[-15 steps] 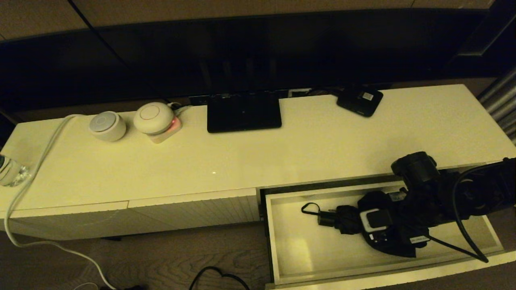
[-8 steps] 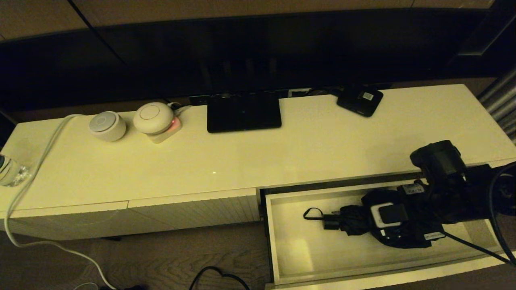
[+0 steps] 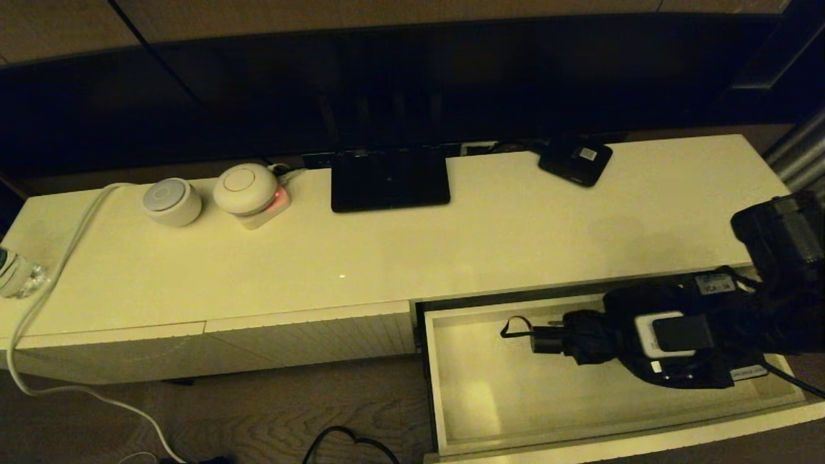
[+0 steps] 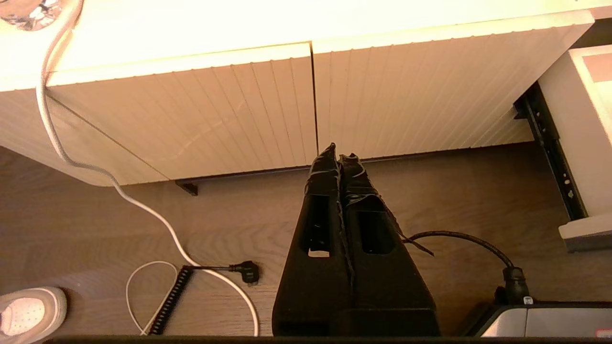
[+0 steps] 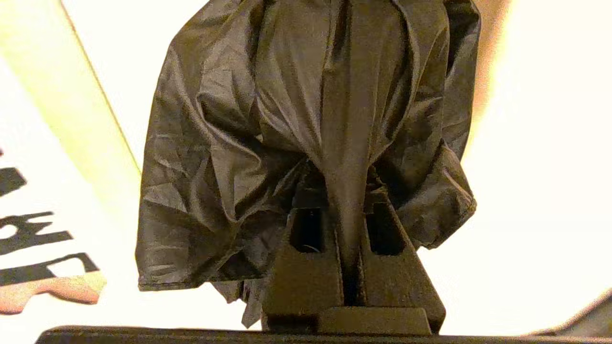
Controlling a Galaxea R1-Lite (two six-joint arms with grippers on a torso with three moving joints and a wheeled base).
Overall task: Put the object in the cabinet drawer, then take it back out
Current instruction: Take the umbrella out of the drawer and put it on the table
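Note:
The cabinet drawer (image 3: 443,386) stands pulled out at the lower right, and its side wall (image 4: 589,143) shows in the left wrist view. The black folding umbrella (image 3: 583,338) is held up over the right half of the drawer, its short handle (image 3: 545,339) and wrist loop (image 3: 512,327) pointing left. My right gripper (image 3: 628,345) is shut on the umbrella's bunchy fabric (image 5: 229,124), with a fold pinched between the jaws of the right gripper (image 5: 346,191). My left gripper (image 4: 338,155) is shut and empty over the floor before the closed ribbed fronts.
On the cabinet top sit a flat black stand (image 3: 390,180), a small black box with a white label (image 3: 575,161) and two round white devices (image 3: 171,201) (image 3: 245,188). A white cable (image 3: 58,258) trails off the left end. Cables (image 4: 205,270) and a shoe (image 4: 28,310) lie on the floor.
My right arm has moved up, carrying the umbrella with it; the handle and loop have shifted rightward in the head view. The drawer has stayed open.

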